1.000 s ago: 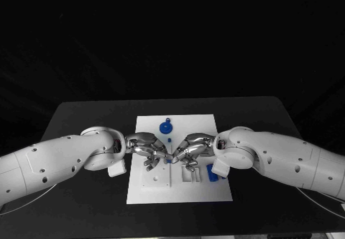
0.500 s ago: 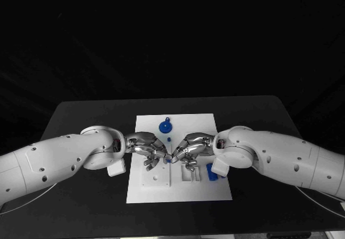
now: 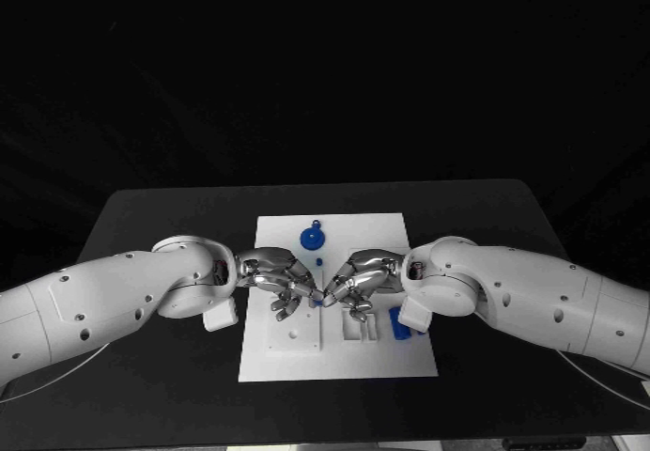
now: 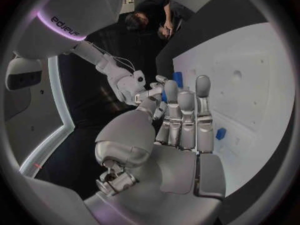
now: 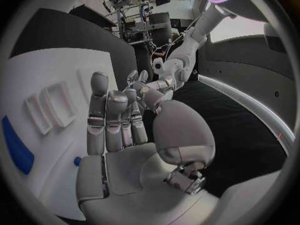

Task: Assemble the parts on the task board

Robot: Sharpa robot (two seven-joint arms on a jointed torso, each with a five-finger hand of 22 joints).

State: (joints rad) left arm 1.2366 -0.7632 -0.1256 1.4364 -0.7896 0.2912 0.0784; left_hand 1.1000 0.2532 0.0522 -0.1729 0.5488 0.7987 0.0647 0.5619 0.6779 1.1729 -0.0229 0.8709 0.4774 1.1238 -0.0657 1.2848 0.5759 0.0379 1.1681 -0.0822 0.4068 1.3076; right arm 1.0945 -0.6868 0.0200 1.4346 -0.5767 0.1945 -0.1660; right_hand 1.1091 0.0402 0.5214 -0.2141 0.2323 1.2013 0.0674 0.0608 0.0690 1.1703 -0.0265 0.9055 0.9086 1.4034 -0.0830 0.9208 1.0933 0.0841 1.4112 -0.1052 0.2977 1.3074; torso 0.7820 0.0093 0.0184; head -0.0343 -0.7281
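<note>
Looking down from the head: white rectangular task board flat on the black tabletop, in the middle. Left silver hand and right silver hand meeting above the board's centre, fingertips almost touching. Small blue part visible right between the two sets of fingertips, seemingly pinched there; cannot tell which hand carries it, or whether both do. Fingers of both hands curled downward and inward, not spread. Round blue disc-shaped part with a small tab lying on the far portion of the board, apart from both hands. Elongated blue part lying on the board's right side, just beside the right hand's wrist. Rectangular recessed slots in the board beneath the right hand.

From the left wrist: left hand with fingers held close together, side by side, stretched toward the right hand opposite. Blue piece at the fingertips where the hands meet. Another tiny blue part on the white board, beside the fingers.

From the right wrist: right hand with fingers likewise together, thumb curved across toward them, tips meeting the left hand. Elongated blue part on the board near the slots. Small round blue part beside the palm.
</note>
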